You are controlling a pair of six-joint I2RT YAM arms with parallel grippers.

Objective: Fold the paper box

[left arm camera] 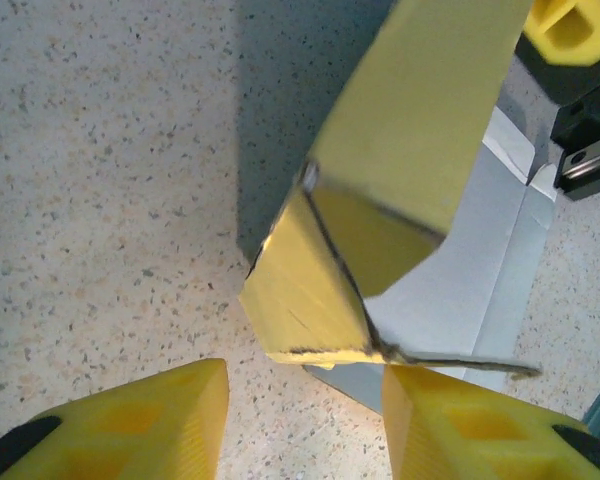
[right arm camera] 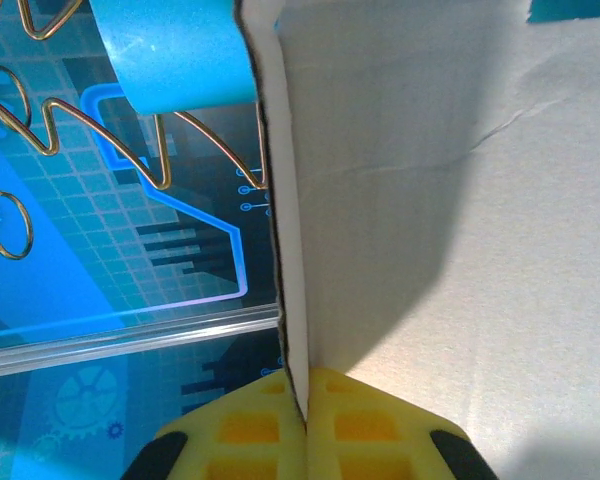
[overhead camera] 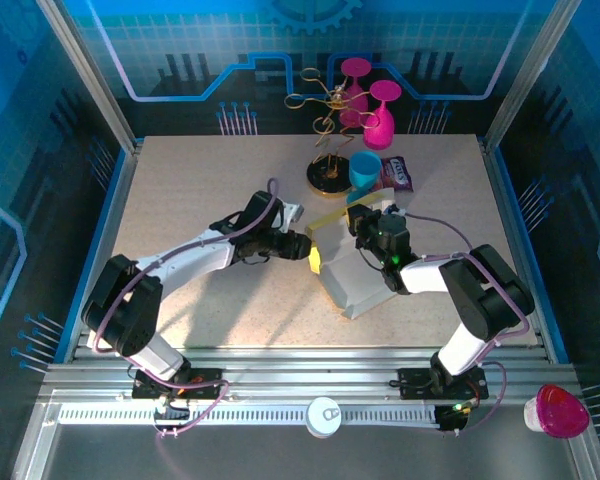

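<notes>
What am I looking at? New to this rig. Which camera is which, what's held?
Two robot arms, left and right, are bolted at a table's near edge. The wide picture is from a fixed camera above and behind them; the other two are from a camera on each wrist, showing its yellow fingers. On the table lies a half-folded paper box, yellow outside, white inside. Behind it stand a blue cup, a purple packet, a gold wire stand and pink goblets. The right jaws are shut on the edge of an upright box panel; the left jaws are open at a yellow corner.
</notes>
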